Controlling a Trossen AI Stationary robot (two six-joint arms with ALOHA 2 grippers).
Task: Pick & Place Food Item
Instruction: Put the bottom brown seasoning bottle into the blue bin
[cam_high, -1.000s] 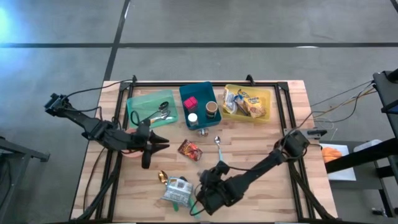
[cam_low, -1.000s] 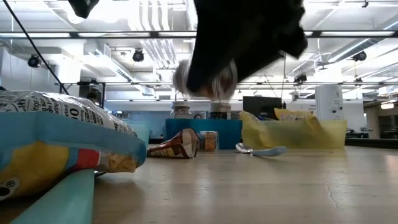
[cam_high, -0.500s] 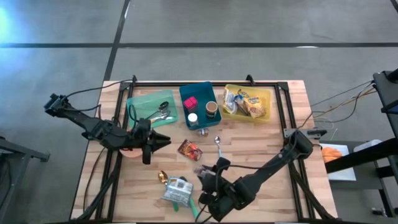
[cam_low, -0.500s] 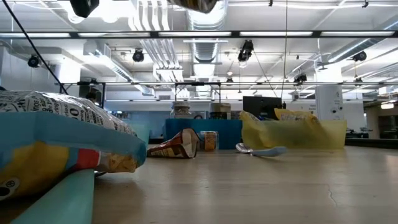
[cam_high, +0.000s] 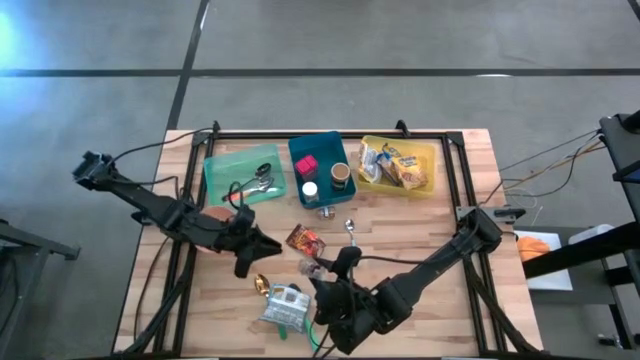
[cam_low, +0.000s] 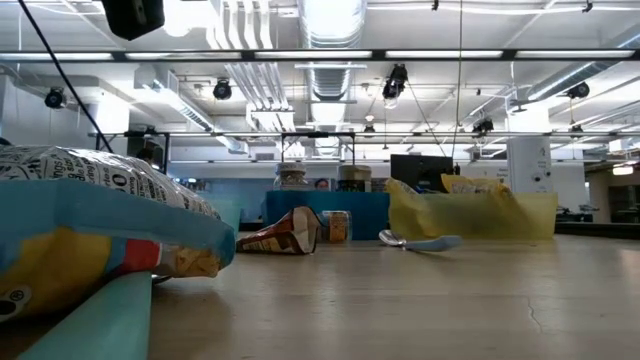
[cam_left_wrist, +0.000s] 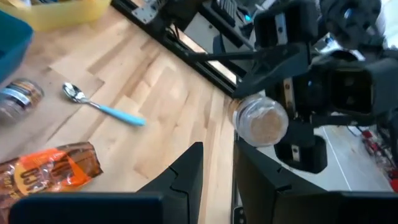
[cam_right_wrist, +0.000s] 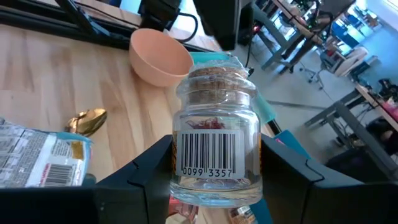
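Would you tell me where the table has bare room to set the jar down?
Bare wood lies right of the spoon, below the yellow bin. It is crowded around the right gripper holding the jar: snack packet, foil bag.

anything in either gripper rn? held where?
Right gripper holds a small glass jar with cork lid, clamped by its lower body, lifted off the table. Left gripper holds nothing.

barcode label on glass jar (cam_right_wrist: 216, 143) – digits "0099 3357", snack bag (cam_low: 90, 180) – "10"

place: lab | exposed ceiling ducts (cam_low: 330, 25); office chairs (cam_right_wrist: 323, 62); monitors (cam_low: 420, 170)
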